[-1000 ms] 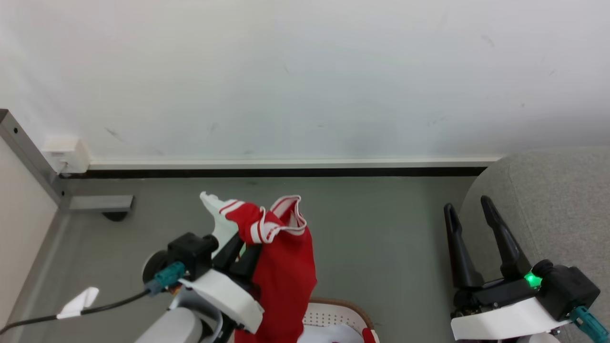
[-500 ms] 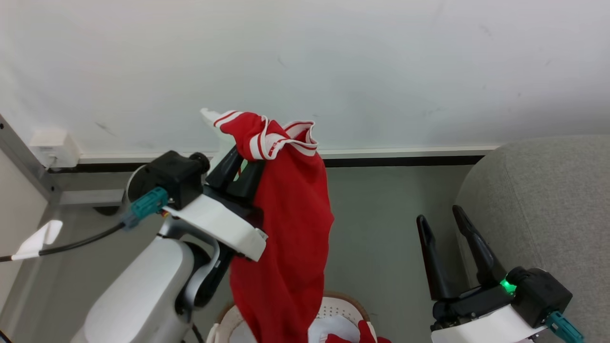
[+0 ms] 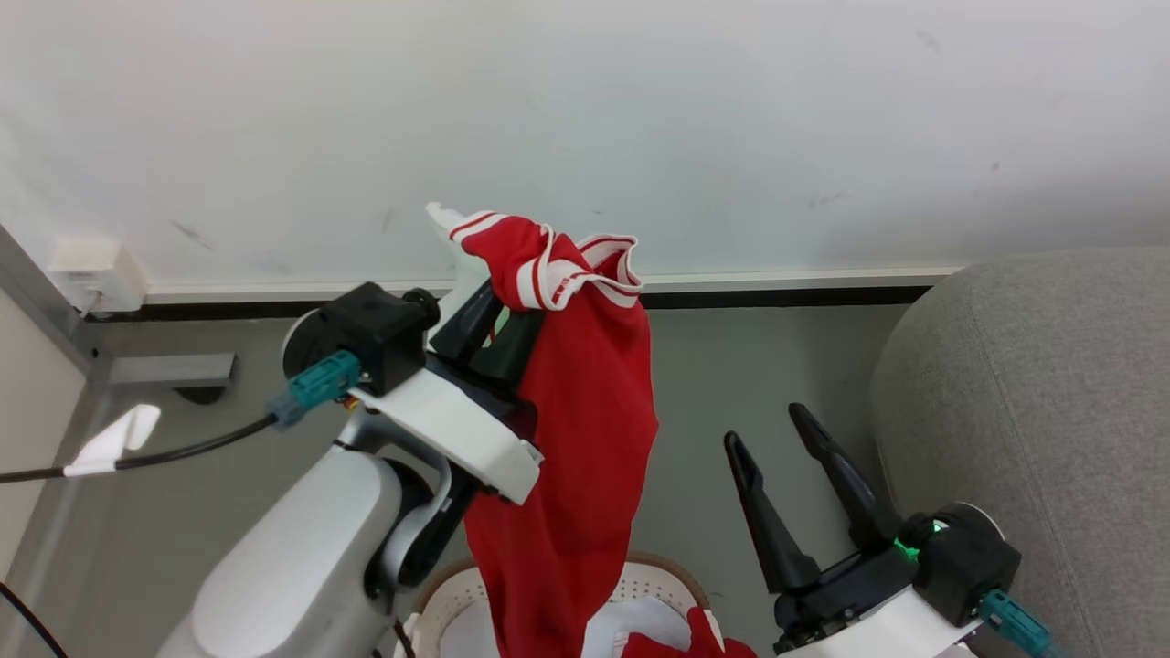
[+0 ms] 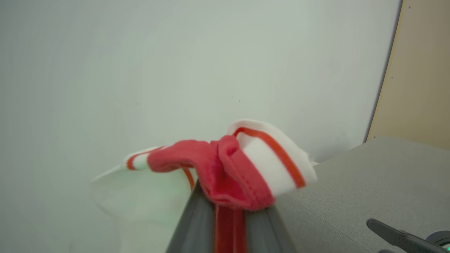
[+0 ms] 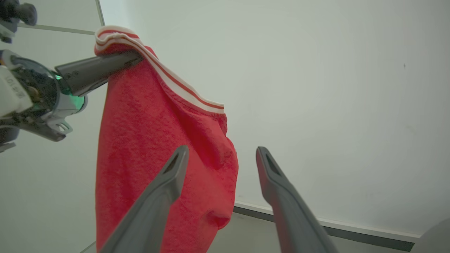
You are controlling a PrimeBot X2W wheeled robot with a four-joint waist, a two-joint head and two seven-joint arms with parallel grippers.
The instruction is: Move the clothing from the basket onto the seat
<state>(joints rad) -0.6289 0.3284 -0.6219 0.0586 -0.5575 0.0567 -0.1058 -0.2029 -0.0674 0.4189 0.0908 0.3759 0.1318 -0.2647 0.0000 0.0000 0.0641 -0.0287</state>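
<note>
Up and to the left of the basket (image 3: 644, 585), the left fingers (image 3: 464, 322) are closed tight on the striped hem of the red garment (image 3: 585, 411), which is bunched over their tips. Over the last second this arm has risen. The hem sat low above the basket and is now carried well above it, and in the last half second it has drifted a little to the right. The head camera has tilted as well, so part of that apparent climb is the view moving.

The garment hangs straight down in one long fold over the basket's left half. Its lowest edge runs off the bottom of the head view, so I cannot tell whether it has cleared the rim. Inside the basket, a second red and white piece (image 3: 696, 640) lies near the right wall, untouched.

Just right of the basket, the right fingers (image 3: 763, 521) stand spread wide and empty, pointing up. They have slid closer to the basket and to the hanging cloth, without touching it. Further right of the basket, the grey seat (image 3: 1033, 411) has no clothing on the part that shows.

My reading is that the lift out is nearly done for the first piece and the carry across to the seat has barely begun. The basket will need another visit for the piece left inside.
</note>
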